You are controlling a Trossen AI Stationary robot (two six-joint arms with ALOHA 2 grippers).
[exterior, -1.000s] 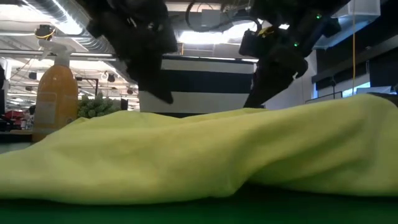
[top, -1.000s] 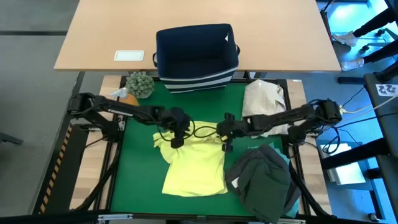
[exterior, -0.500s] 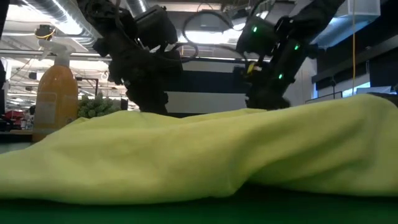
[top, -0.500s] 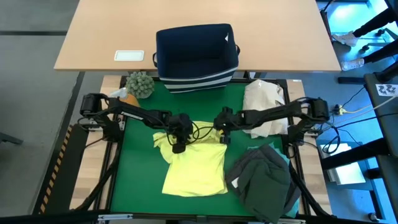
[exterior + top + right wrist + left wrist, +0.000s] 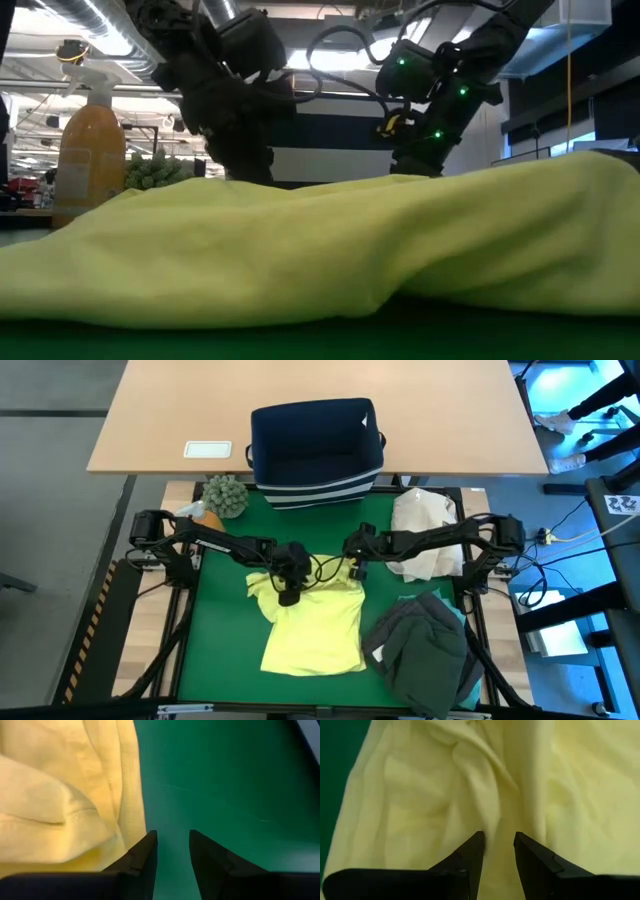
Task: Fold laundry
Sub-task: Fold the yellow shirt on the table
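Green tabletop (image 5: 220, 620) carrying yellow-green shirt (image 5: 312, 625), lying spread flat under both claws. Grey garment pile (image 5: 425, 645) sitting well off right claw's outer side. Left claw (image 5: 499, 847) hovering over shirt folds, fingers narrow, gripping nothing. Right claw (image 5: 172, 845) hanging narrow beside shirt edge, over bare green.

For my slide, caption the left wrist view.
Left gripper, fingers slightly apart, poised over the rumpled yellow-green cloth shirt.
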